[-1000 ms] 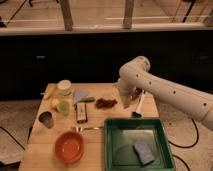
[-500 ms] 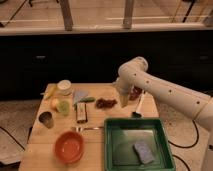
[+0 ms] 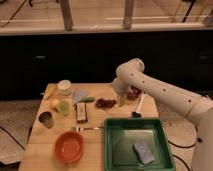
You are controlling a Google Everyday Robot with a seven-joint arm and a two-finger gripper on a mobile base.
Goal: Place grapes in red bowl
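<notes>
Wooden table (image 3: 35, 145), pale, set before a dark panelled wall with glazed panes and pale uprights above; speckled floor on either side.

1. Grapes (image 3: 105, 103): dark red-brown cluster, flat and lumpy, lying on the bare table near its middle, towards the back. Outside both bowls.
2. Red bowl (image 3: 134, 93): small, dark maroon, at the back right of the table, partly hidden behind the arm. To the right of the grapes and apart from them.
3. Gripper (image 3: 121, 100): at the end of a white arm (image 3: 165, 92), entering from the right and bent downward at the elbow. Low over the table, between the grapes and the red bowl, just beside the right edge of the cluster. Open or closed: cannot be told. Contact with the grapes: none.
4. Orange bowl (image 3: 69, 146): larger, bright, at the front left.
5. Green tray (image 3: 114, 150): front right, holding a blue-grey sponge (image 3: 143, 151) near its front right corner.
6. Spatula (image 3: 137, 107): pale handle, dark head, lying between the red bowl and the green tray.
7. Left side, back to front: white cup (image 3: 64, 86), yellow fruit (image 3: 50, 92), round green fruit (image 3: 63, 107), metal cup (image 3: 46, 119).
8. Dark-edged tan bar (image 3: 81, 113), left of the grapes, with a grey-blue cloth (image 3: 80, 94) behind it and a fork (image 3: 87, 128) in front.
</notes>
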